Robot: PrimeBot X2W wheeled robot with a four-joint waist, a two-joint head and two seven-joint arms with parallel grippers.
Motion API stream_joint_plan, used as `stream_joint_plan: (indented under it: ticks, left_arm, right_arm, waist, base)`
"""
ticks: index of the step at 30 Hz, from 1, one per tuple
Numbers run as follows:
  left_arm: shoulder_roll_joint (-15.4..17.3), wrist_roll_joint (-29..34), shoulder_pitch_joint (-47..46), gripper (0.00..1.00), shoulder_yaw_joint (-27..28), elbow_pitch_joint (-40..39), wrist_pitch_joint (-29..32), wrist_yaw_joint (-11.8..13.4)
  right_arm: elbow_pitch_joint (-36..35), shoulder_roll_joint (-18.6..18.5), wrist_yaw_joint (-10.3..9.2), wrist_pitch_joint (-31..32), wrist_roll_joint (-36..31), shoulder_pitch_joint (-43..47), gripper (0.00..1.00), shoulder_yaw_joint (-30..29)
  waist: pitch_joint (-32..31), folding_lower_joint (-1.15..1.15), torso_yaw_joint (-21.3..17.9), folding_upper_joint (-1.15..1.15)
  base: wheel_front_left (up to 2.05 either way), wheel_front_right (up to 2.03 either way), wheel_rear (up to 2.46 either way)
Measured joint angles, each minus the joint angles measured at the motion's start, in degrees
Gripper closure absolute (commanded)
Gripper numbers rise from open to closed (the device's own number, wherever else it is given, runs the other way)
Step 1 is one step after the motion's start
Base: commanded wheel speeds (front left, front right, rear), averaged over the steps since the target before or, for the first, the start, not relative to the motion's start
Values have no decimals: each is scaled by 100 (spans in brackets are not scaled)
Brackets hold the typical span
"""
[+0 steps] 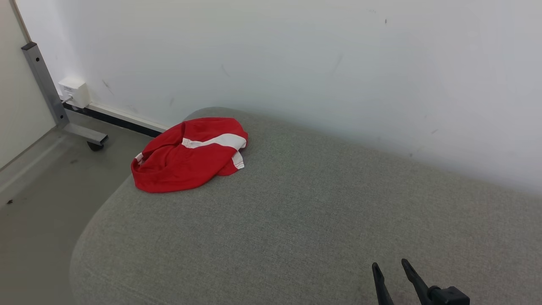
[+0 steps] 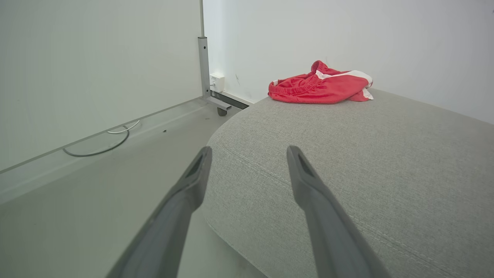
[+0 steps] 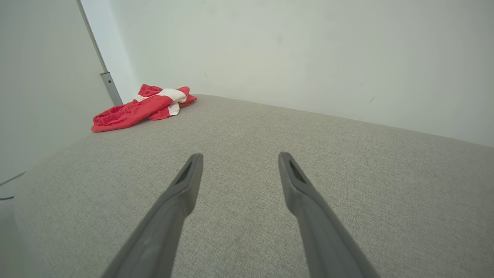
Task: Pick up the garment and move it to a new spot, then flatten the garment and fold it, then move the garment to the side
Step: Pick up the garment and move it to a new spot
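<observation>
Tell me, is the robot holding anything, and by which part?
Nothing. The left gripper and right gripper are open and empty; the red garment lies apart on the cushion.

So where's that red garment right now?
In the head view the garment lies crumpled at the far left corner of the grey cushion, close to the wall and metal post, far from the right tool.
</observation>
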Motion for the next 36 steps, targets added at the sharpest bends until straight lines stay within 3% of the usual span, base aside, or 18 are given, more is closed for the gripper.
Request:
stream_joint_plan:
  ticks: [10, 18, 31, 36]
  left_arm:
    - [32, -32, -113, 0, 8, 337, 0, -2]
    - [171, -287, -1127, 0, -76, 795, 42, 33]
    - [1204, -1841, -3947, 0, -159, 1548, 1436, -1]
    - [1540, -2975, -4654, 0, -23, 1634, 2121, -3]
  right_arm:
    - [-49, 0, 0, 0, -9, 81, 0, -42]
    - [-218, 1, 0, 0, -303, 76, 0, -69]
    - [-1167, -299, 0, 205, -823, -765, 0, 247]
    - [-1569, -359, 0, 271, -848, -992, 0, 343]
  waist:
    - [9, 0, -82, 0]
    - [261, 0, -269, 0]
    - [1479, 1, -906, 1]
    - [2090, 2, -1306, 2]
  base:
    - [0, 0, 0]
    - [0, 0, 0]
    - [0, 0, 0]
    - [0, 0, 0]
